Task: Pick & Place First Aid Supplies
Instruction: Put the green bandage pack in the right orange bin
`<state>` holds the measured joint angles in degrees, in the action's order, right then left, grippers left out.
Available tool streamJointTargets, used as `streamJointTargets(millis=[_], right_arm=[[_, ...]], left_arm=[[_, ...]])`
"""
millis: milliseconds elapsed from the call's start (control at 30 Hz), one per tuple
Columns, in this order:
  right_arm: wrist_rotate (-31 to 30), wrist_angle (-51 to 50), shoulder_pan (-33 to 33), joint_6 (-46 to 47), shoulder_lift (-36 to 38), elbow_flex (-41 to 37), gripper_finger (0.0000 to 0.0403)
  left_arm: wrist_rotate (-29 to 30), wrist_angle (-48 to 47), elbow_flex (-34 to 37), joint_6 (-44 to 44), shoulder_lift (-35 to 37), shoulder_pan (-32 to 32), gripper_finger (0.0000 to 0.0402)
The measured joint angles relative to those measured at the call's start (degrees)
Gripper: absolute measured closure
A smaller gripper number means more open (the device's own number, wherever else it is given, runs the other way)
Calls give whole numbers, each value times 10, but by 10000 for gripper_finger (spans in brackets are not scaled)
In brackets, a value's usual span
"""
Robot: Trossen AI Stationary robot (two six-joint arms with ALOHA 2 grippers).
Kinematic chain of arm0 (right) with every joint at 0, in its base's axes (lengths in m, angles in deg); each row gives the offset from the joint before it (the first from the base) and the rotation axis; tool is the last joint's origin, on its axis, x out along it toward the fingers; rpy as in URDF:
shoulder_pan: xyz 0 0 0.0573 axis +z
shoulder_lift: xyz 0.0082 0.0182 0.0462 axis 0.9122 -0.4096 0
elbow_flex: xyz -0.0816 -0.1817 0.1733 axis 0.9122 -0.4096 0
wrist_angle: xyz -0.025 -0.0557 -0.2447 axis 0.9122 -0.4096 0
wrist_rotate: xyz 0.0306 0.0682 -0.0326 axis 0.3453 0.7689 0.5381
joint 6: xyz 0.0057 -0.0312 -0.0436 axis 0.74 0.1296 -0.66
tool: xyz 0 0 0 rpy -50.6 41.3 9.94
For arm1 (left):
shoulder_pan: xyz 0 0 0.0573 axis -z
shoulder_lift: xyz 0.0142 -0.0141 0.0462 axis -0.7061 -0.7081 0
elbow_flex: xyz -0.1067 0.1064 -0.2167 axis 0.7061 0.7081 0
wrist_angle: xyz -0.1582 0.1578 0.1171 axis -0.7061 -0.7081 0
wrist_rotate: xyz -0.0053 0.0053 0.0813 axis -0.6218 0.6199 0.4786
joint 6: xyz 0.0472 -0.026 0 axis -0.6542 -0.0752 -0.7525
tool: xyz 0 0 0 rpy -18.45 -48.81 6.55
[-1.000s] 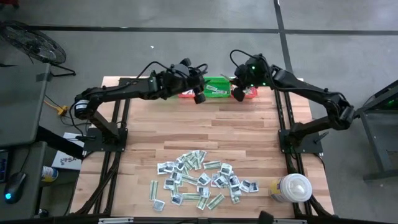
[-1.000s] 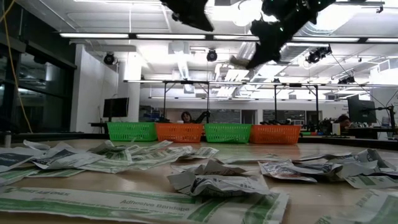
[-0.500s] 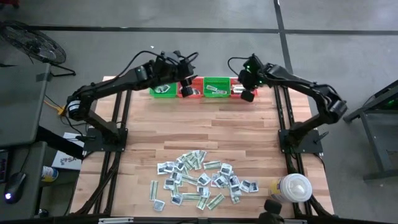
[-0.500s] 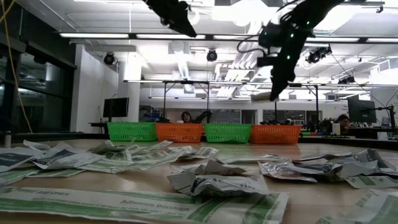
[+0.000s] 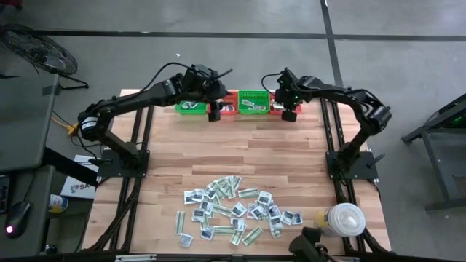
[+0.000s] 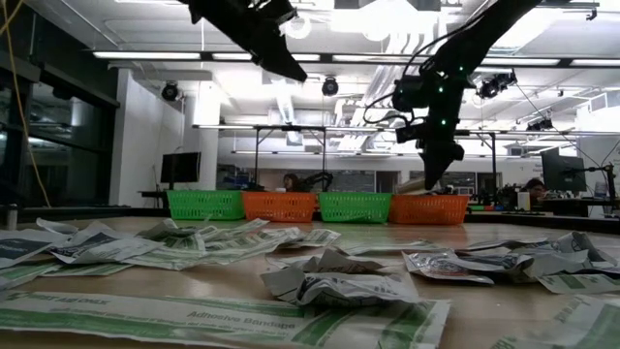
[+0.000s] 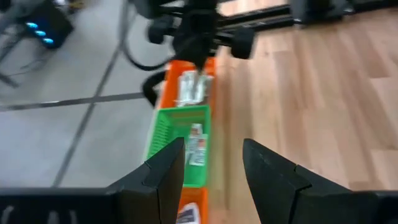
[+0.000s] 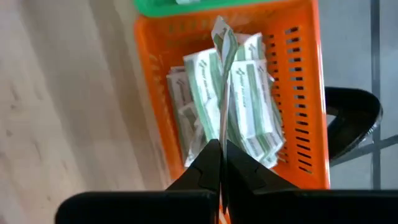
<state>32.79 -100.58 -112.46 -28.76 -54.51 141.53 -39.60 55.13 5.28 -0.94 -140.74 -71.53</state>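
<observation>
Four baskets stand in a row at the table's far edge, green, orange, green and orange. The first aid supplies, small flat packets, lie heaped near the front edge. My right gripper hangs over the far-right orange basket, shut on a pale-green strip packet. More such strips lie in that basket. My left gripper hovers open over the left orange basket with nothing between its fingers. My right gripper pinches the strip packet by one end between its two fingers, coming from above and pointing steeply down. The packet shows edge-on and hangs below the fingers into the orange basket's mouth. Whether it touches the strips beneath, I cannot tell.
A big white round lidded container stands at the near right corner. Bare wood lies between the baskets and the heap. The left wrist view looks along the basket row toward my right arm.
My right gripper has sunk toward the far-right orange basket and tipped to point steeply down, carrying the strip packet with it and staying shut. My left gripper has swung toward the table's left, from the middle green basket to the left orange one, still open.
</observation>
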Motion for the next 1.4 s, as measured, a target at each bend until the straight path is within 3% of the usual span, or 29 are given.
streamJointTargets(millis=[367,500,633,767,933,1033,1233,1400], right_arm=[[75,-29,-33,6,-8,0,403],[65,-26,-32,19,-8,0,402],[57,-23,-33,43,-8,0,379],[61,-3,-33,67,-8,0,331],[-52,32,-31,140,-7,0,276],[-82,51,-32,166,0,0,260],[-66,65,-28,183,27,0,254],[29,67,-28,215,70,0,253]], left_arm=[[-109,0,11,-44,0,-8,243],[-151,-6,11,-54,0,-18,243],[-153,-22,11,-54,0,-25,243],[-170,-24,11,-54,0,-31,243],[-168,-26,11,-54,0,-30,243],[-164,-27,11,-49,0,-30,244],[-151,-36,11,-38,0,-30,244],[-138,-75,11,-20,0,-30,244]])
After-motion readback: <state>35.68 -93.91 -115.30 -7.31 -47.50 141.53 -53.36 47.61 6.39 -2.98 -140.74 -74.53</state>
